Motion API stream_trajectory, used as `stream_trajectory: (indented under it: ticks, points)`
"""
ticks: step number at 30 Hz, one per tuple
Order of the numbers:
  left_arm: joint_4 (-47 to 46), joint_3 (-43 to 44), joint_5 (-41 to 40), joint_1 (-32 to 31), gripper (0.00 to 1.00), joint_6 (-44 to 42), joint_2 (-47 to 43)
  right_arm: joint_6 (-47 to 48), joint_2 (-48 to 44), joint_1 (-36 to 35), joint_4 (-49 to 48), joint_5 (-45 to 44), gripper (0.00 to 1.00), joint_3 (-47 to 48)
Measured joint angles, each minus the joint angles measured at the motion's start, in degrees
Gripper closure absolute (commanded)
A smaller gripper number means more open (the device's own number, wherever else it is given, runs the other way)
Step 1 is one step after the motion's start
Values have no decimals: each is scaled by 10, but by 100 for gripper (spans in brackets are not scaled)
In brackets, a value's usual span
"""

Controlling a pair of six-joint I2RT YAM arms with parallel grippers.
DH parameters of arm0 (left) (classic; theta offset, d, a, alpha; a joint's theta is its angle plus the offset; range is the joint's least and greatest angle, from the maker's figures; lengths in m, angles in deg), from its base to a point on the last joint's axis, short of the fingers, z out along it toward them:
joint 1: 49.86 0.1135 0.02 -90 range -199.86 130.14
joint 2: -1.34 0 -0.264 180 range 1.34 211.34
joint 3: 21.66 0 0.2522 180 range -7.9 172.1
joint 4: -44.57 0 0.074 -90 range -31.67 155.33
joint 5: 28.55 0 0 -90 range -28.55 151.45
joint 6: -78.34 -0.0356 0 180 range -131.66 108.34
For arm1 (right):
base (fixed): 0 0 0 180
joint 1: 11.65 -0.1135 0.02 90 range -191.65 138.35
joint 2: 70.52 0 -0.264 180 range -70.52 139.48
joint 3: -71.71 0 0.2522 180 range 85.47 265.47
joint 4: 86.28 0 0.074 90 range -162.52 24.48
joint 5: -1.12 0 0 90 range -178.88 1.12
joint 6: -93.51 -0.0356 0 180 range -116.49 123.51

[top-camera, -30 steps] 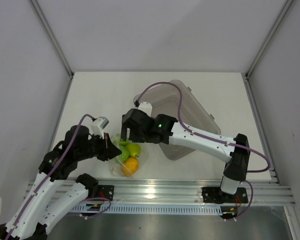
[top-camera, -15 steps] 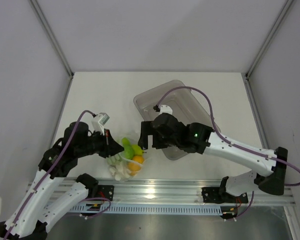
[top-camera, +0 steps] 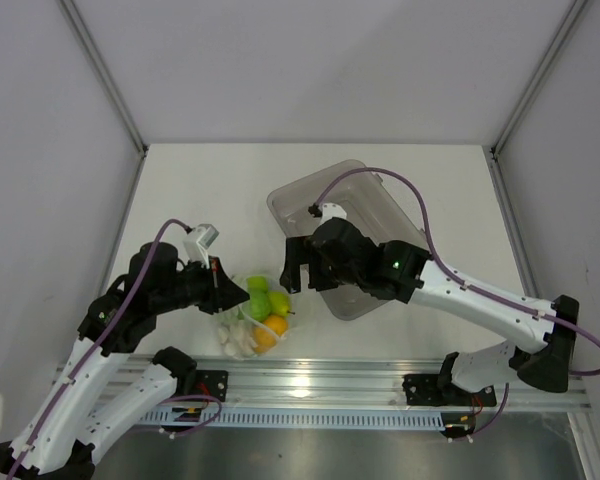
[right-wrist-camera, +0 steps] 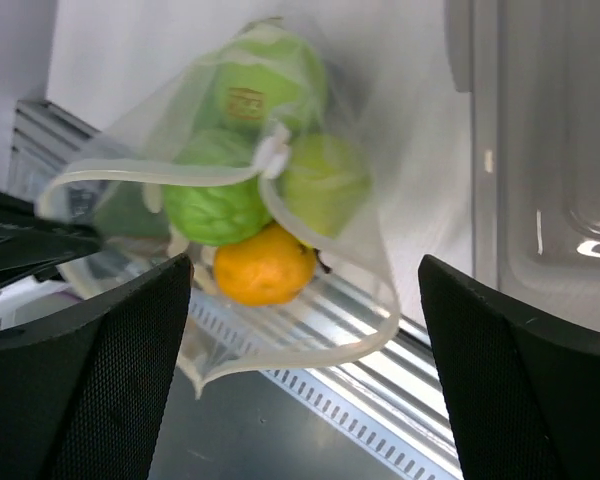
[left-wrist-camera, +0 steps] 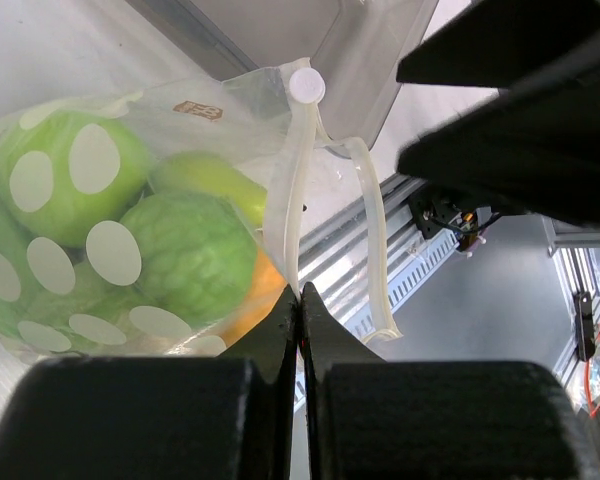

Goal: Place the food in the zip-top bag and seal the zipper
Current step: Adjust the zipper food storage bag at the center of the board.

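Observation:
The clear zip-top bag point(top-camera: 252, 318) lies near the table's front edge, holding green apples point(top-camera: 257, 298) and an orange citrus point(top-camera: 276, 325). My left gripper point(top-camera: 230, 291) is shut on one strip of the zipper point(left-wrist-camera: 298, 180), pinched at the jaw tips point(left-wrist-camera: 302, 300). The other strip point(left-wrist-camera: 375, 240) bows away, so the mouth gapes. My right gripper point(top-camera: 294, 270) is wide open and empty, just right of the bag. In its wrist view point(right-wrist-camera: 305, 380) the bag point(right-wrist-camera: 380, 250) with the citrus point(right-wrist-camera: 265, 265) and green fruit point(right-wrist-camera: 220, 205) sits ahead of the fingers.
The rigid grey translucent bin point(top-camera: 380, 215) stands tilted at the back right, under the right arm; its edge shows in the right wrist view point(right-wrist-camera: 550, 150). The aluminium rail point(top-camera: 380, 380) runs along the table's near edge, right below the bag.
My right gripper has drawn back to the right, away from the bag's mouth. The bag has shifted slightly right and sagged, showing its printed white spots. The left gripper has kept its hold.

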Motion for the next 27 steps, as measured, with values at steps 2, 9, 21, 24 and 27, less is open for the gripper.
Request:
stream_trajectory:
  ticks: [2, 9, 21, 24, 27]
  points:
    - [0, 0, 0, 0, 100, 0, 0, -6, -3, 12, 3, -7, 6, -15]
    - [0, 1, 0, 0, 99, 0, 1, -32, -28, 8, -2, 2, 14, -99]
    - [0, 1, 2, 0, 99, -1, 1, -52, -26, 1, -71, 25, 52, -162]
    - [0, 1, 6, 0, 99, -5, 3, -45, -12, 2, -96, 42, 84, -163]
    - [0, 1, 17, 0, 99, -8, 9, -42, 9, 1, -113, 51, 100, -163]
